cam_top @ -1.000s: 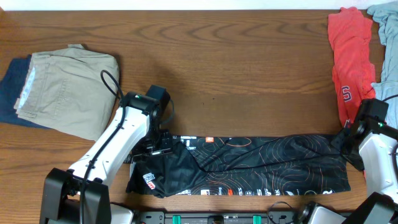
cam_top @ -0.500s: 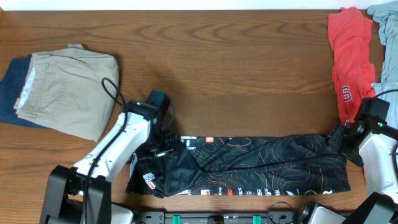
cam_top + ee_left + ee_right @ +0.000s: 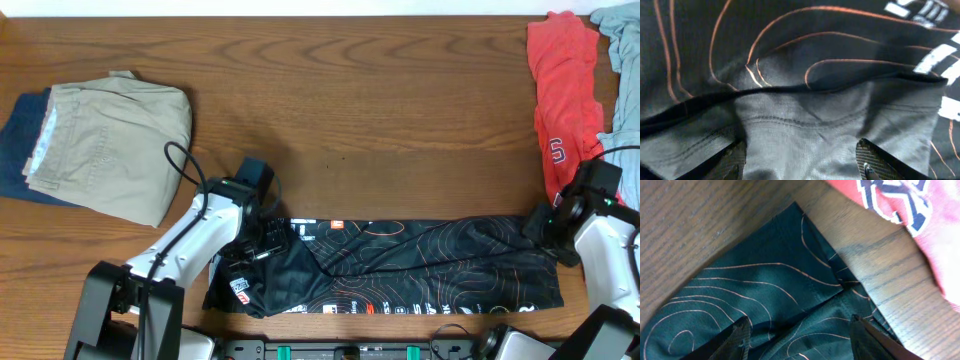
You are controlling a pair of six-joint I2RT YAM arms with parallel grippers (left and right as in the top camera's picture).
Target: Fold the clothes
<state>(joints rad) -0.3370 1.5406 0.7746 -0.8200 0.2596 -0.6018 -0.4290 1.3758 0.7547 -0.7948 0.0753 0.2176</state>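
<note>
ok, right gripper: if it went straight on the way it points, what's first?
The black jersey: the right gripper stands open, pointing down at its corner near the hem. The red shirt lies off to one side, out of that line. The gap to the cloth is unclear.

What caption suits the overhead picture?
Left gripper and right gripper poised at the ends of a black jersey; khaki trousers and red shirt lie aside.

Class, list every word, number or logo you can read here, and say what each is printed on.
"6", possibly: white-edged mark on the red garment.
White lettering along the black jersey: too small to read.
Red-orange logo on the jersey: too small to read.
Navy-and-white print, right wrist view, red garment: cropped, unreadable.
</note>
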